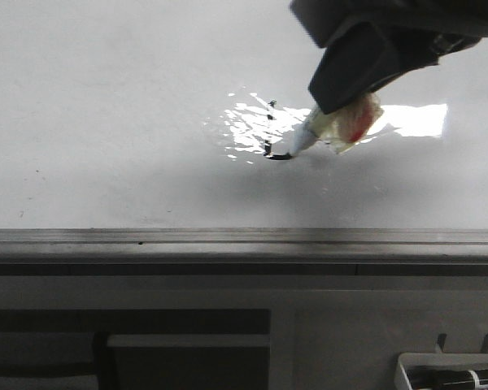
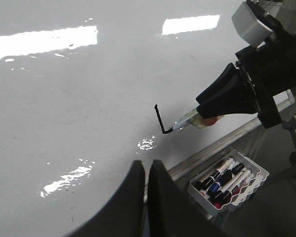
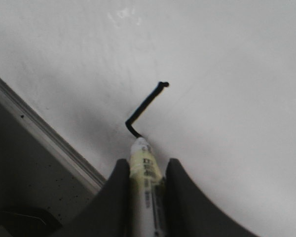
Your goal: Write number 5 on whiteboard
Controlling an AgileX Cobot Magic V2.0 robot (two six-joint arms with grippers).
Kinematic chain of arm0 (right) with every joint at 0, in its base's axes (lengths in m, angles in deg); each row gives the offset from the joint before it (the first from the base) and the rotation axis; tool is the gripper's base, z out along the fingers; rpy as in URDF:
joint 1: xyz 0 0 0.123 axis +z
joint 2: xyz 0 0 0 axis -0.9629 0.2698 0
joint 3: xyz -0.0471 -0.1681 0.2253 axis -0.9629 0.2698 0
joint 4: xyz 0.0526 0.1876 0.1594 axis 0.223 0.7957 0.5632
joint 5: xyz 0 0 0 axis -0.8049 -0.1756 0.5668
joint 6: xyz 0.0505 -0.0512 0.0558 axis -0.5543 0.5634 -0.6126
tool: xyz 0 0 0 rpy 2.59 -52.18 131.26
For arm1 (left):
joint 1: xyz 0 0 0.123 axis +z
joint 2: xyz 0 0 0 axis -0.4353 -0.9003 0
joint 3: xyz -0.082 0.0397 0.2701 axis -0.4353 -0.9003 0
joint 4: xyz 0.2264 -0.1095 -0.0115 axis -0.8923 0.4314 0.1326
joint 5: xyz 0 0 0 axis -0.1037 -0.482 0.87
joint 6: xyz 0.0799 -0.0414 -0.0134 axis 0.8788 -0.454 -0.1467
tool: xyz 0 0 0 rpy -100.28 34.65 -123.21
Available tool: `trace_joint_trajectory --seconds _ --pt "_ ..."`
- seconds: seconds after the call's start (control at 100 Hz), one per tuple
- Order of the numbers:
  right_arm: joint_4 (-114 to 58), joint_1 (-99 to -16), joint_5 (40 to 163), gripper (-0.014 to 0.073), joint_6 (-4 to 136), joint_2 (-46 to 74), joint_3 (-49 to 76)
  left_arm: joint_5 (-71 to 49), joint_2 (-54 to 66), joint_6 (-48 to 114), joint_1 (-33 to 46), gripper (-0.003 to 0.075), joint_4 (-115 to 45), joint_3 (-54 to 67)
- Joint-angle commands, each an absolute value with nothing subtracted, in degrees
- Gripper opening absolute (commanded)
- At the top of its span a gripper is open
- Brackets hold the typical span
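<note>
The whiteboard (image 1: 106, 122) is a large glossy white panel with a glare patch and a grey metal edge strip (image 1: 228, 240). On it is a thin black line (image 1: 270, 130), the number 5 as drawn: a short straight stroke with a small hook at its lower end, also in the left wrist view (image 2: 160, 120) and right wrist view (image 3: 145, 106). My right gripper (image 3: 145, 165) is shut on a white marker pen (image 3: 144, 170), its tip touching the board at the hook's end (image 1: 286, 153). My left gripper (image 2: 145, 165) is shut and empty, off to the side above the board's edge.
A white tray (image 2: 246, 190) holding several marker pens hangs beside the board's edge strip; its corner shows in the front view (image 1: 451, 370). Dark grey cabinet fronts (image 1: 146, 349) lie below the strip. The right arm's black body (image 2: 266, 79) hangs over the board.
</note>
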State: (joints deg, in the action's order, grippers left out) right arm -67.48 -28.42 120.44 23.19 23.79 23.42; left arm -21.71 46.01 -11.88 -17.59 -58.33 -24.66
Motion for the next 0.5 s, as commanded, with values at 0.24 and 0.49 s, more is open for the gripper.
trace_joint_trajectory --seconds 0.24,0.49 --pt "-67.26 -28.75 124.20 -0.0057 20.74 20.69 23.65 -17.03 45.66 -12.15 -17.50 -0.0020 -57.87 -23.18" --pt "-61.71 -27.94 116.00 -0.0057 20.74 24.74 25.52 -17.03 45.66 -12.15 -17.50 -0.0020 -57.87 -23.18"
